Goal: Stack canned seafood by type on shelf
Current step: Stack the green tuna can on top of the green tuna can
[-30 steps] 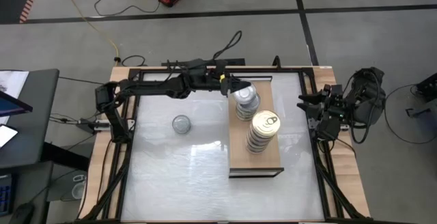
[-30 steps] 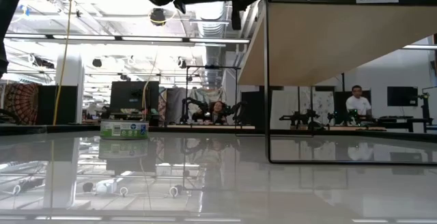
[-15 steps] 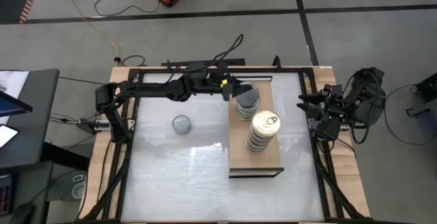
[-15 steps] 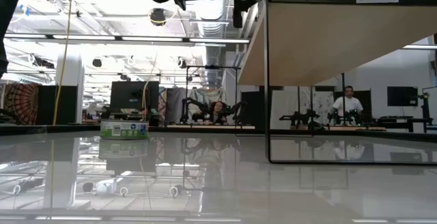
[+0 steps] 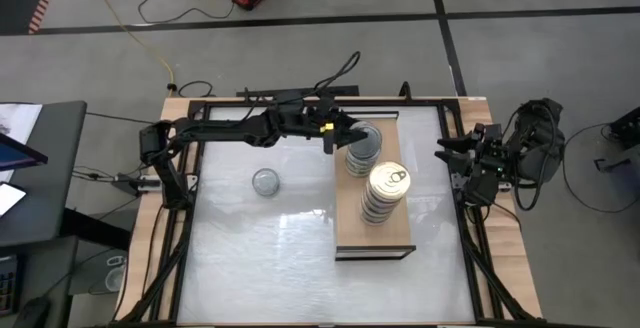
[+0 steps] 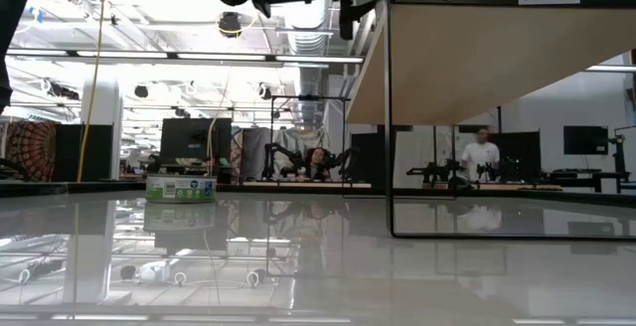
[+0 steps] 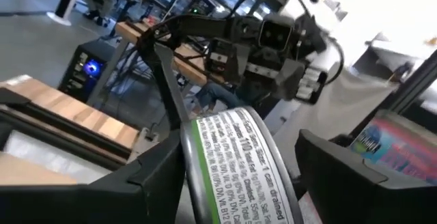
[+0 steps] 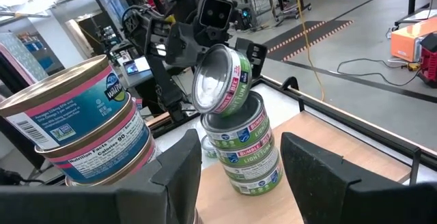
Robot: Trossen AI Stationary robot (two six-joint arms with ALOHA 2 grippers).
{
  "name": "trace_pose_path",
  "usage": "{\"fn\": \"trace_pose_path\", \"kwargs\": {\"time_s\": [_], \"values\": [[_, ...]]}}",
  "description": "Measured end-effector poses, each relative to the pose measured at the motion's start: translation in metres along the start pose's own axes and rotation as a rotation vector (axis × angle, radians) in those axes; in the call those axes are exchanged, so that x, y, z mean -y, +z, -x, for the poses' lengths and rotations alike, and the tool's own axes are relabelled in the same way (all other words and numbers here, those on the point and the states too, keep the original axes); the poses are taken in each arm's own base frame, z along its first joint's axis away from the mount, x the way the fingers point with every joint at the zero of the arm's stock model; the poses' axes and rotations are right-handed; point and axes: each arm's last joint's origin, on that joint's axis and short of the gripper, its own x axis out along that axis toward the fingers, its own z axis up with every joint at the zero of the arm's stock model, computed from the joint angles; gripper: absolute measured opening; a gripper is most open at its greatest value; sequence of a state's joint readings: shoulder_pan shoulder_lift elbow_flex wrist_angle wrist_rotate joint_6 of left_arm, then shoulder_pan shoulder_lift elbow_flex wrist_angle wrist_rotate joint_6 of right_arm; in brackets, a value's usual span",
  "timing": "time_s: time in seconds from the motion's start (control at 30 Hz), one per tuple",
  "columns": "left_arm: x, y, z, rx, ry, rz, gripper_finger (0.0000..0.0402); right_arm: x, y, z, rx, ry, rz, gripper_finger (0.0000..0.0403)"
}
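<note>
Two stacks of canned seafood stand on the light-wood shelf [image 5: 392,236]: green-labelled silver-lid tins [image 5: 362,156] at its far end and pink-labelled gold-lid tins [image 5: 386,190] nearer. The silver stack's top tin [image 8: 220,79] is tipped steeply, its lower rim on the tin below. My left gripper [image 5: 345,136] reaches in level from the table's left and is open around this tin [image 7: 235,173]. A single tin [image 5: 265,181] sits on the tabletop left of the shelf. My right gripper [image 5: 446,154] waits open at the table's right edge. My left gripper has one finger [image 7: 153,176] close against the tipped tin's flat end [image 7: 186,179]; I cannot tell whether it touches. The other finger [image 7: 355,176] stands clear of the tin, with a gap showing. The tin leans with its lower rim [image 8: 235,104] on the stack.
A black frame [image 5: 300,98] runs around the table, with cables at its far side. The shelf stands raised on thin dark legs [image 6: 388,167]. White tabletop lies open near and left of the shelf. People show in the room beyond.
My left gripper has stayed at the silver-lid stack, rolled about the line it points along, and opened its fingers. The top tin, which lay nearly flat on the stack, now stands tipped on its lower rim.
</note>
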State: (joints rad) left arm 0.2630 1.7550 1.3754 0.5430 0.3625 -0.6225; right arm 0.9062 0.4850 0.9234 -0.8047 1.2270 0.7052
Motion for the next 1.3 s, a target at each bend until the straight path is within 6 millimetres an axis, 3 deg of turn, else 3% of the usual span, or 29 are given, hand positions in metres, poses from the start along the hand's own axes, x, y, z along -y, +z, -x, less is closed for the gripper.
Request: {"fn": "trace_pose_path", "kwargs": {"time_s": [0.27, 0.43, 0.83, 1.3], "values": [[-0.001, -0.003, 0.001, -0.051, 0.01, -0.119, 0.0273, 0.0, 0.0, 0.0, 0.0, 0.0, 0.0, 0.0225], [0.005, 0.006, -0.001, -0.087, -0.019, -0.161, 0.0273, 0.0, 0.0, 0.0, 0.0, 0.0, 0.0, 0.0225], [0.008, 0.012, -0.002, -0.252, 0.115, -0.234, 0.0273, 0.0, 0.0, 0.0, 0.0, 0.0, -0.001, 0.0225], [0.026, 0.029, 0.021, -0.278, 0.237, -0.285, 0.0273, 0.0, 0.0, 0.0, 0.0, 0.001, -0.002, 0.0225]]}}
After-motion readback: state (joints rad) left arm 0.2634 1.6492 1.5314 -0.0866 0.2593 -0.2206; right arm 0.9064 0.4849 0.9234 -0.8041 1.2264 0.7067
